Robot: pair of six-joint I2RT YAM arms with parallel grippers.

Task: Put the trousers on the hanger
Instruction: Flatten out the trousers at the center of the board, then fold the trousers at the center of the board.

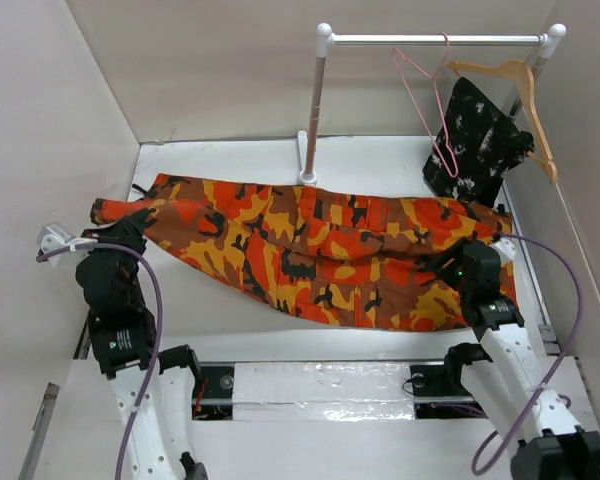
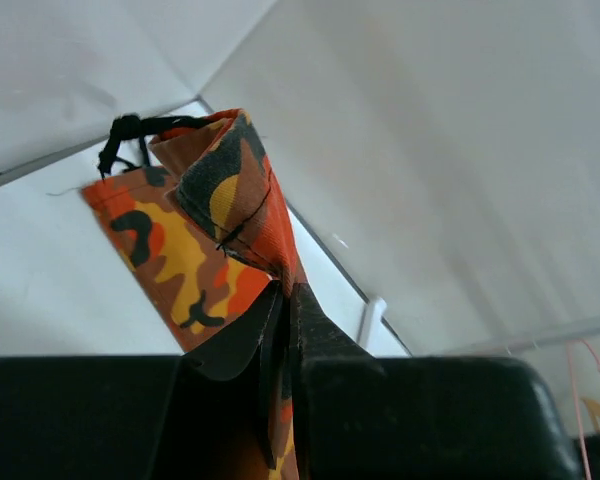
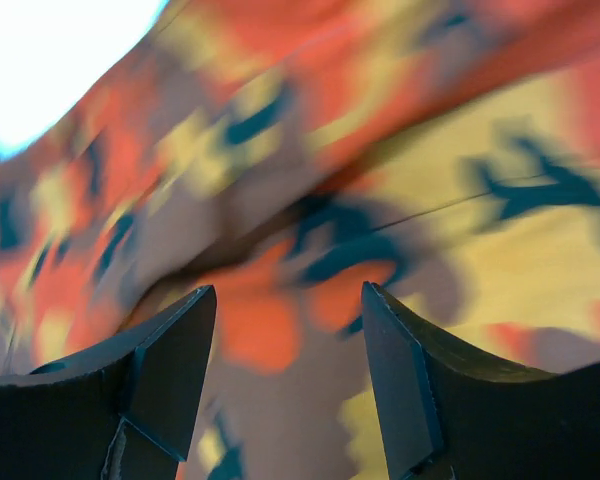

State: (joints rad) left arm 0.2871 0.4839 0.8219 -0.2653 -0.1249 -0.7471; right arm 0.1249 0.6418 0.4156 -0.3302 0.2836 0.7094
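Right gripper (image 3: 287, 300): its two dark fingers filled the bottom of the right wrist view, spread apart, with blurred camouflage cloth showing through the gap.
Left gripper (image 2: 288, 296): fingers pressed together on a fold of cloth at the lower centre of the left wrist view; the fold rose from the pinch toward the upper left.
Trousers (image 1: 320, 250): lay stretched across the middle of the table in the top view, from the left edge to the right edge.
Left wrist: a black cord (image 2: 130, 130) knotted at the hem of the trousers (image 2: 220, 200), and a thin pink line at the lower right edge, too slight to name surely.
Right wrist only: motion-smeared trousers (image 3: 380, 150) close up, with a bright white patch in the upper left corner.
Top view only: left gripper (image 1: 130, 225) at the left end of the cloth; right gripper (image 1: 460, 257) at the right end.
Pink wire hanger (image 1: 413, 98): hung by its hook from the white rail (image 1: 435, 39) at the upper right, well apart from the trousers.
Wooden hanger (image 1: 520, 85): on the same rail, right of the pink one.
Black speckled garment (image 1: 477, 140): below the wooden hanger, its lower edge near the trousers' right end.
Table (image 1: 210, 155): white, with the rail's post (image 1: 315, 110) standing at its upper middle.
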